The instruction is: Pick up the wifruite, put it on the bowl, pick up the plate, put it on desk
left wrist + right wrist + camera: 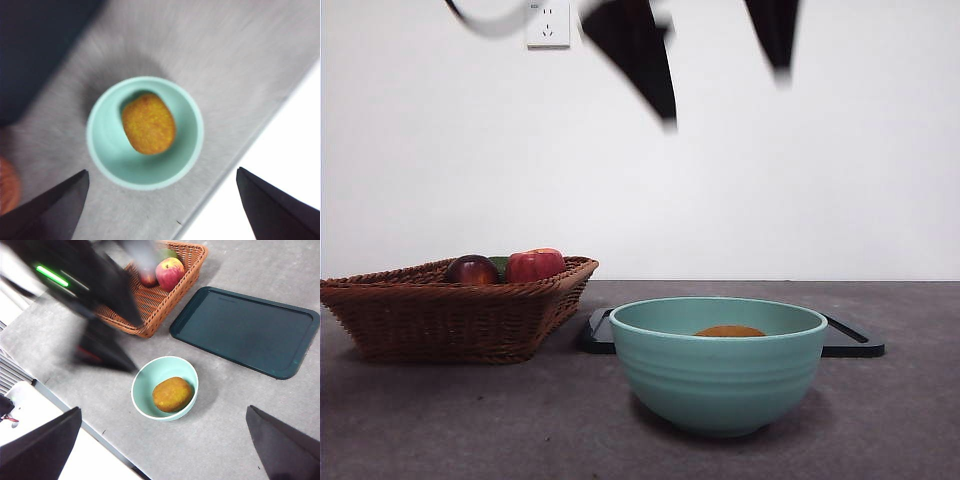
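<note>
1. Front view: small oval orange-brown wifruite [729, 331] lies inside the deep teal-green ribbed ceramic bowl [718, 375] on the dark grey matte bench [440, 420]. Two black finger tips hang high above, nothing in them. Woven brown wicker basket [450, 315] with red apple [536, 265] and dark purple-red fruit [472, 270] sits beside the bowl; flat dark rectangular tray [855, 343] behind it.
2. Left wrist view: left gripper [165, 210] directly over the bowl, fingers spread wide, released, empty. Wifruite rests on the bowl's floor.
3. Right wrist view: right gripper [165, 450] high up, fingers apart, empty. Tray bare, near the bowl.
4. Judgement: fruit step looks done; next calls for reaching the tray's rim.
</note>
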You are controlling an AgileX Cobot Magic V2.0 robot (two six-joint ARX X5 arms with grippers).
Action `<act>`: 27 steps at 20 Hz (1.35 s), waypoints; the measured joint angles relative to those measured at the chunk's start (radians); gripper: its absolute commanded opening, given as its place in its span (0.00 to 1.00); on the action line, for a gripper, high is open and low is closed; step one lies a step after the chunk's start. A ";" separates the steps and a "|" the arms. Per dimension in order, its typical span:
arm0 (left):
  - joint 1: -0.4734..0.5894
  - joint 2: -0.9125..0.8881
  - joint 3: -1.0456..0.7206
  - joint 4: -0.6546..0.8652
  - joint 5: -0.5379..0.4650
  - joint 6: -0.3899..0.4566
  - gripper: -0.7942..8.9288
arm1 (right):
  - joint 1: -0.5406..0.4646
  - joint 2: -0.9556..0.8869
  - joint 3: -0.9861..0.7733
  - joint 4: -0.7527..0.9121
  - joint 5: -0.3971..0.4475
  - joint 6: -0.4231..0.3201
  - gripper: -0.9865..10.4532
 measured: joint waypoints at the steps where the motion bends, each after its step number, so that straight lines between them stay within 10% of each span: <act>1: 0.000 -0.057 0.001 0.000 0.000 0.000 0.56 | 0.000 0.000 0.000 0.000 0.002 0.000 0.55; 8: 0.000 -0.349 -0.032 0.006 0.000 -0.003 0.56 | 0.000 0.000 0.000 0.000 0.003 0.000 0.55; 27: 0.000 -0.974 -0.818 0.378 -0.084 -0.069 0.56 | 0.000 0.165 0.000 -0.014 0.001 0.009 0.55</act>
